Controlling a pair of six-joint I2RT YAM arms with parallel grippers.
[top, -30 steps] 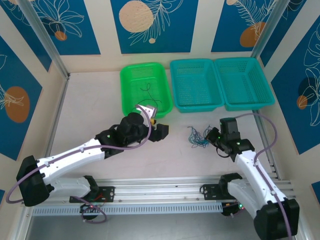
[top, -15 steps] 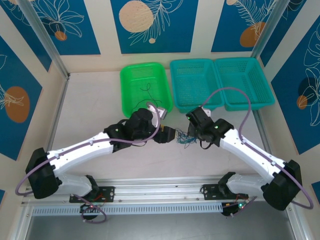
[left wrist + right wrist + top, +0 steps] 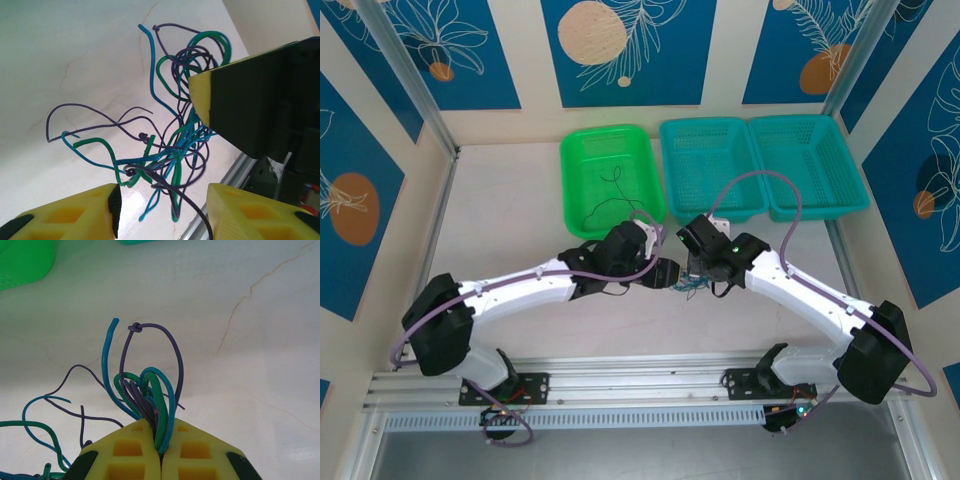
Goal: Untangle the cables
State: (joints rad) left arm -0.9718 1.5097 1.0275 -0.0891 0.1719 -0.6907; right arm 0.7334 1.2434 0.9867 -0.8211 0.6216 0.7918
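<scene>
We had the cables (image 3: 692,284) at mid-counter (image 3: 510,230), with the left gripper (image 3: 671,273) just left of them and the right gripper (image 3: 697,267) just behind. Farther back, three side by side: left basket (image 3: 570,190) with a loose strand (image 3: 610,185) in it, middle basket (image 3: 672,170), right basket (image 3: 855,175).

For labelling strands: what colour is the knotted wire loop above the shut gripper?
Dark purple. The loop shows best in the right wrist view.

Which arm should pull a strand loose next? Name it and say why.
Left, probably. The right fingers are shut on the cables, so that arm is busy. The left fingers stand open with loose strands between them, ready to close and pull.
</scene>
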